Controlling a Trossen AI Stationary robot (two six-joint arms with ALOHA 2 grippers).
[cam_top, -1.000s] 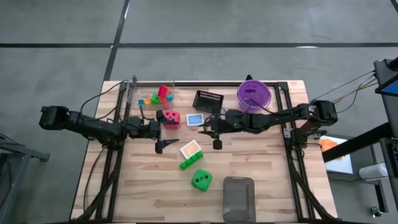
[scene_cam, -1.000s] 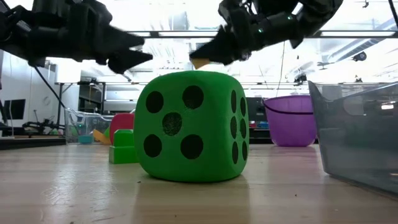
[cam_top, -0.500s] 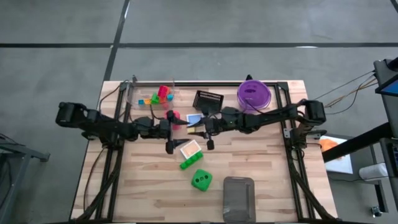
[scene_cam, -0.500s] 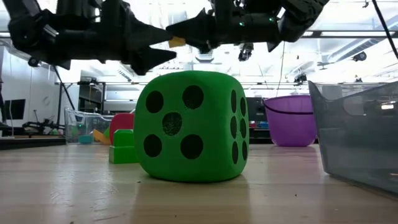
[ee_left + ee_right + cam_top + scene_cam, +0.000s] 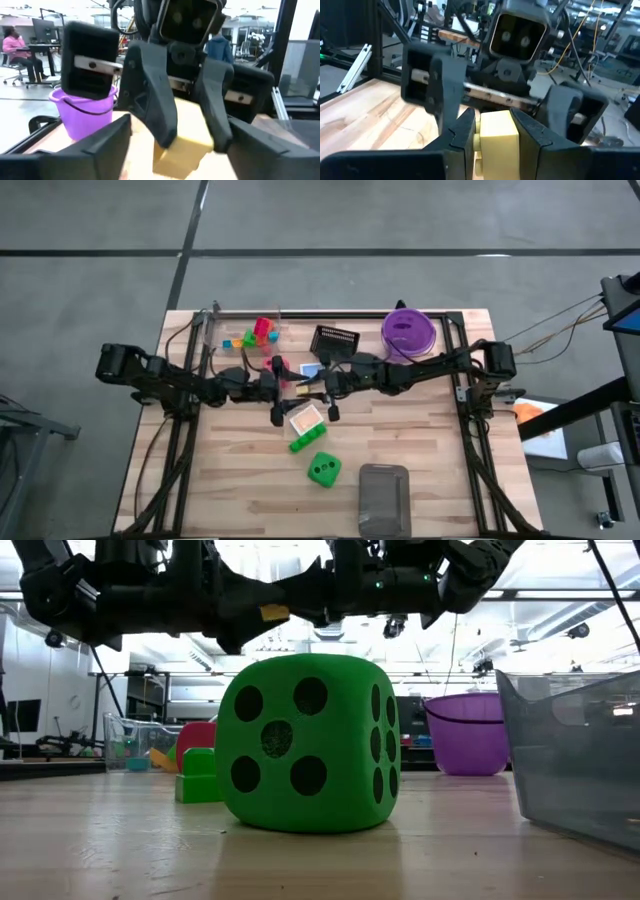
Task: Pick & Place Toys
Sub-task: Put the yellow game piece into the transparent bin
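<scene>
Table: I saw a light wooden table (image 5: pixel 420 450) with a dark frame along its edges.
Far edge: I made out a purple bowl (image 5: pixel 407 332), a black mesh basket (image 5: pixel 334 340) and a clear bin (image 5: pixel 240 330) of bright bricks.
Middle: a red die (image 5: pixel 283 367), a blue card (image 5: pixel 311 369), a white-edged card (image 5: pixel 307 418) and a green brick (image 5: pixel 305 440) lay there.
Near side: I noted a green die (image 5: pixel 323 469) beside a grey tray (image 5: pixel 384 498).

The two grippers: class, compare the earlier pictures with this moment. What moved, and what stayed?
The left gripper moved right and the right gripper moved left until they met mid-air, fingers interleaved around the yellow brick the right one holds. The green die and purple bowl stayed put.
</scene>
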